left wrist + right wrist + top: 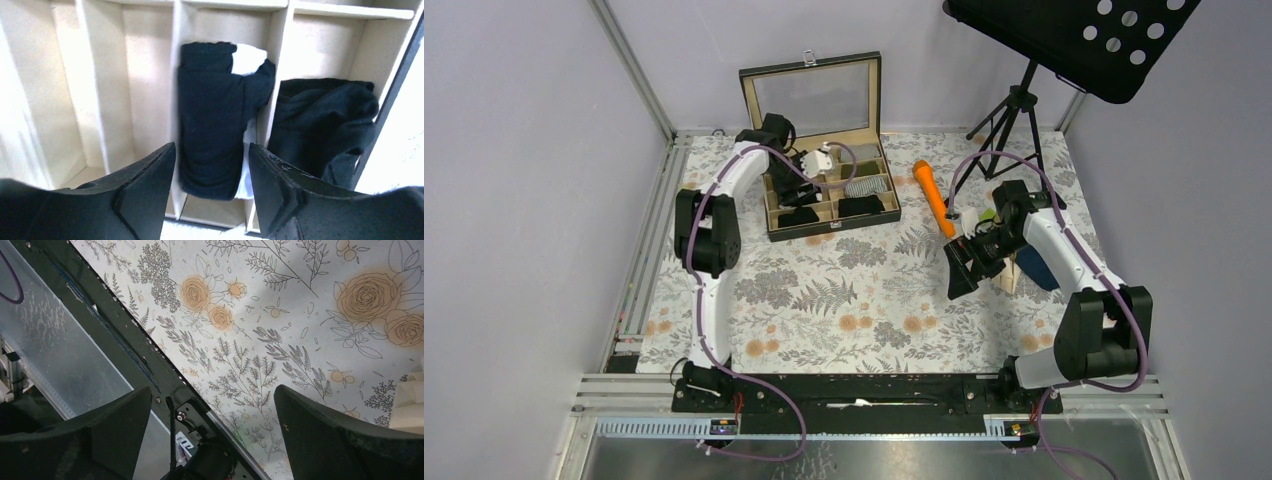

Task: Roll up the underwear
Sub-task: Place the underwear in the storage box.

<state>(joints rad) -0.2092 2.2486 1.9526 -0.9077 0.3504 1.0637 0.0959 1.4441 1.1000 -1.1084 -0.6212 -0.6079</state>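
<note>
While left pincer point(211, 150) and right pincer point(212, 390) gape, box dividers point(176, 30) flank the black underwear point(210, 100).

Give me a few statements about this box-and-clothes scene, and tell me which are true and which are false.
1. The lid of the wooden box stands open. True.
2. The left jaws are clamped on a piece of underwear. False: they stand apart above the dark roll with white trim, which lies in its compartment.
3. A black bundle lies in the compartment just right of that roll. True.
4. The right jaws hold the orange stick. False: they are wide open and empty over the floral cloth; the stick lies on the table.
5. Every compartment is filled. False: the left compartments in the left wrist view are bare.
</note>
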